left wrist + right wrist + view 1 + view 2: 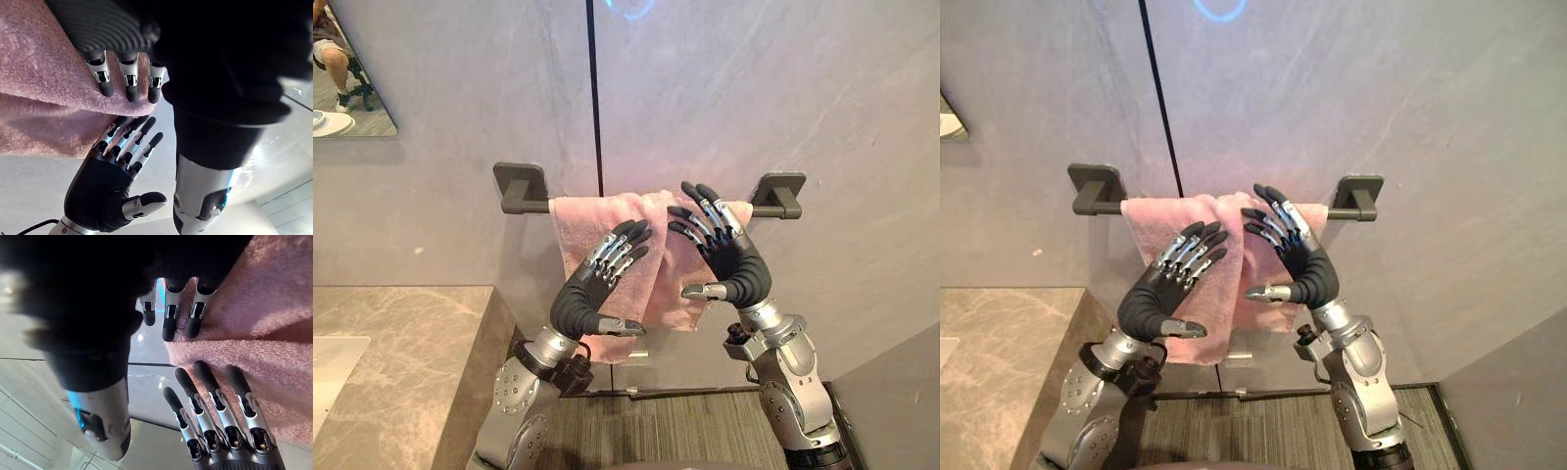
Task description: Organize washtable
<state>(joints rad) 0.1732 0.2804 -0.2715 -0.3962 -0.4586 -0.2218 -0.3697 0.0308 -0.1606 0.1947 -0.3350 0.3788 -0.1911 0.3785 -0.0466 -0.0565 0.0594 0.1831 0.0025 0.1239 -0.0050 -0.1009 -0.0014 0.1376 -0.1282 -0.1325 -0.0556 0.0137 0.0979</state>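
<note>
A pink towel point(576, 223) hangs bunched over a dark grey towel bar point(521, 186) on the wall. Both hands are raised in front of it with straight fingers and hold nothing. My left hand point(597, 284) is open, its fingertips against the towel's front, below the bar. My right hand point(729, 259) is open and higher, fingertips up at the bar near the towel's right end. In the left wrist view my left fingers point(129, 81) lie along the towel point(44, 98), with the right hand point(105, 191) beside them. The right wrist view shows my right fingers point(171, 313) at the towel's edge point(254, 318).
A marble counter point(401, 362) with a white basin edge point(328, 372) stands at the left. A mirror point(347, 69) hangs at the upper left and reflects a seated person's legs. A dark vertical seam point(595, 98) runs down the wall. Ribbed floor point(656, 431) lies below.
</note>
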